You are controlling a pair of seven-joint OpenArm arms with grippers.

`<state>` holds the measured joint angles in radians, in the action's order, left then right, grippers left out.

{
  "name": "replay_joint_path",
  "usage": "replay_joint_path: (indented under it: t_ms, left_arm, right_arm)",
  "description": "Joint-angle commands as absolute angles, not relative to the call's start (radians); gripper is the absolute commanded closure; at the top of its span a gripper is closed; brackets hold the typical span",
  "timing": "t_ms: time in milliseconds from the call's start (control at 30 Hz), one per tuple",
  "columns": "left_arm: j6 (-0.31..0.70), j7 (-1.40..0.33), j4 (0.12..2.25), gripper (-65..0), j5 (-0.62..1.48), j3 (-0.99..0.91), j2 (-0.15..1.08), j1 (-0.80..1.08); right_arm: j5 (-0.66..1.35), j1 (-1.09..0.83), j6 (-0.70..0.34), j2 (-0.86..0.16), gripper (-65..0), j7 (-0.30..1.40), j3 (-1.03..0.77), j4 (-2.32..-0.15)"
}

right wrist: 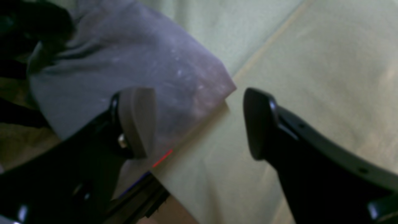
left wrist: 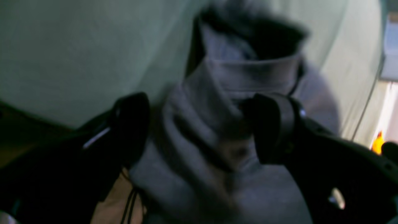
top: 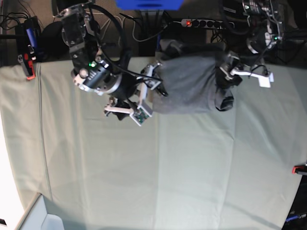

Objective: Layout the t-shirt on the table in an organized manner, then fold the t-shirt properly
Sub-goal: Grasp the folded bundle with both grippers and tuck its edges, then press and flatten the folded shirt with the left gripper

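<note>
The t-shirt (top: 187, 86) lies bunched at the far edge of the table (top: 144, 172), both the left gripper (left wrist: 199, 127) and right gripper (right wrist: 199, 121) spread wide, seemingly gripping nothing, with cables (top: 144, 19) behind.

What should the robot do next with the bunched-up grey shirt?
Probably close the left hand on the bunched folds lying between its open fingers. The t-shirt is crumpled at the far edge of the table, not laid flat. The right hand is open too, at the shirt's other edge. A grip comes before spreading.
</note>
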<state>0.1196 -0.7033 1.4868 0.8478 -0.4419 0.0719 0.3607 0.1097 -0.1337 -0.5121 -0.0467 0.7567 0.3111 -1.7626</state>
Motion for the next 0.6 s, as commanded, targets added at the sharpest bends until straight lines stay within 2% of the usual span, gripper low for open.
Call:
replay_joint_path:
  t_ms: [0, 167, 233, 267, 333, 433, 567]
  left_arm:
    - [0.122, -0.710, 1.480, -49.8, 0.843, -0.426, 0.079, 0.348]
    - [0.127, -0.710, 1.446, -49.3, 0.725, -0.334, 0.071, 0.314]
    - [0.131, -0.710, 1.446, -45.2, 0.694, -0.297, 0.071, 0.309]
    - [0.131, -0.704, 1.445, -40.2, 0.685, -0.278, 0.074, 0.309]
    - [0.133, -0.702, 1.442, -26.0, 0.677, -0.260, 0.079, 0.308]
    - [0.131, -0.711, 1.442, -0.2, 0.639, -0.251, 0.084, 0.275]
    - [0.133, -0.707, 1.440, -1.0, 0.518, -0.180, 0.105, 0.214]
  right_arm:
    - [0.124, -0.124, -0.530, -0.042, -44.1, 0.733, 0.309, -1.781]
    - [0.122, -0.124, -0.530, -0.041, -44.1, 0.733, 0.311, -1.781]
    - [0.122, -0.124, -0.530, -0.039, -44.1, 0.733, 0.311, -1.781]
    - [0.122, -0.124, -0.530, -0.038, -44.1, 0.733, 0.309, -1.781]
    - [0.122, -0.122, -0.530, -0.038, -44.1, 0.733, 0.308, -1.782]
    - [0.122, -0.116, -0.530, -0.038, -44.1, 0.733, 0.305, -1.782]
    - [0.120, -0.102, -0.530, -0.044, -44.1, 0.733, 0.303, -1.782]
